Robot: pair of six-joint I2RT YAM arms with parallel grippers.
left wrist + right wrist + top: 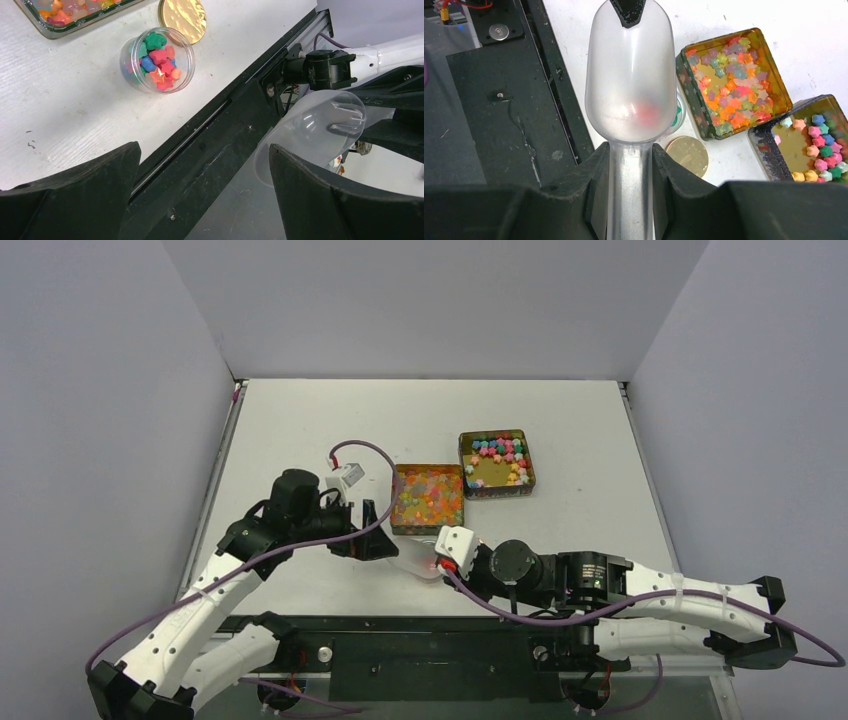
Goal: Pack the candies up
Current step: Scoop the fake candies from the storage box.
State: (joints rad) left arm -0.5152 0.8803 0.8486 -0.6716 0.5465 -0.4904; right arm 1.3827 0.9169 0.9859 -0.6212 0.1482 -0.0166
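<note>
Top: the scoop (pixel 415 558), clamped in the right gripper (pixel 442 562), hid the jar (pixel 126 60). Left wrist: the left gripper (pixel 204 150) gaped empty. Mixed star-shaped candies (pixel 159 59) lay in the jar, and the near tin (pixel 55 34) was cut off. Right wrist: glossy candies filled that tin, and opaque ones partly covered the far tin (pixel 765 150).

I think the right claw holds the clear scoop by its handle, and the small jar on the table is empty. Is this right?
Not quite. The jar is not empty: the left wrist view shows colored candies in it. The right claw does hold the scoop by its handle.
</note>
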